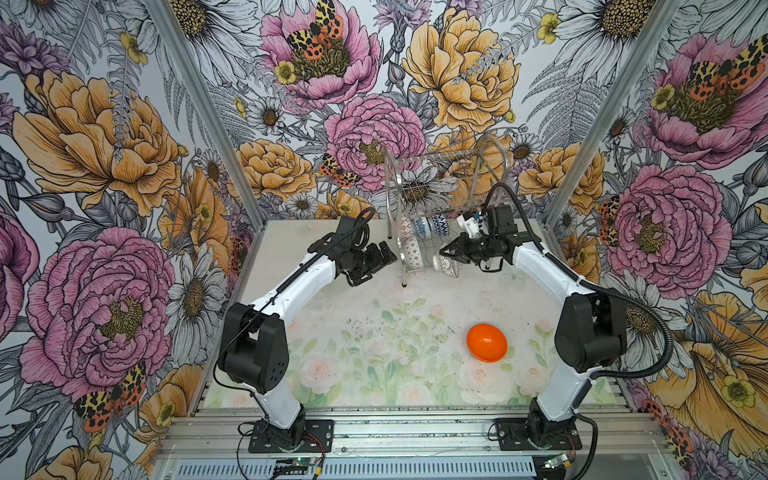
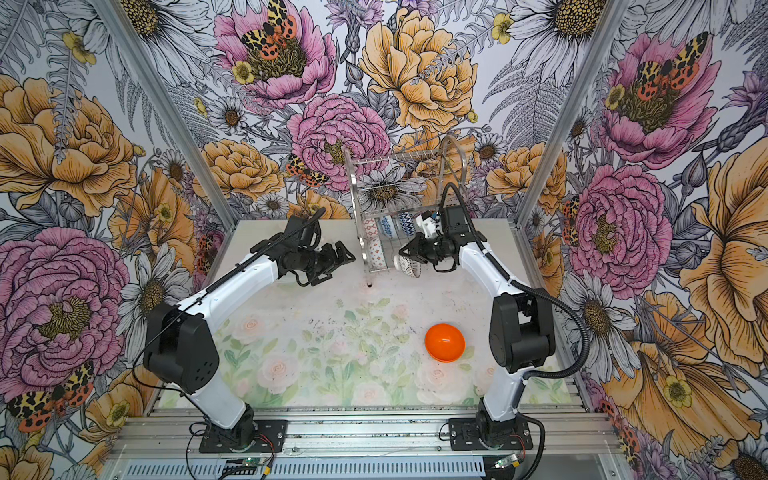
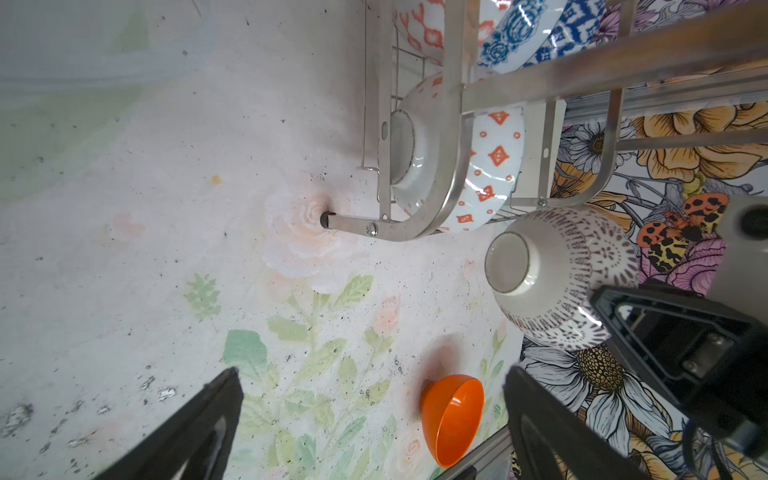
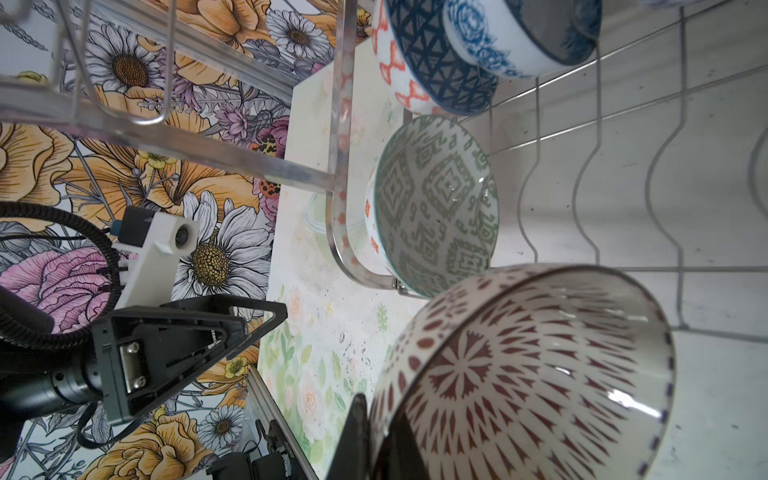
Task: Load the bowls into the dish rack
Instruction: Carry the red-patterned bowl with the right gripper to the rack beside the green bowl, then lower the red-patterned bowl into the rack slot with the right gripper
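Right wrist view — dark-patterned bowl [image 4: 519, 374] clamped at its rim in right pincer [image 1: 445, 252], just beside the lower tier of the dish rack [image 3: 453, 137], not yet seated | four patterned bowls [image 4: 436, 208] already racked | plain orange bowl [image 1: 486, 341] on tabletop [image 1: 332, 299], unloaded | left pincer [image 1: 380, 264] wide, empty.

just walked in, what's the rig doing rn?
It is loading bowls into the two-tier steel wire dish rack. The right gripper is shut on the rim of a maroon-and-white patterned ceramic bowl, holding it on its side at the rack's lower tier; it does not look seated yet. Four patterned ceramic bowls already stand in that tier. The left gripper is open and empty beside the rack. A plain glossy orange bowl sits on the floral table.
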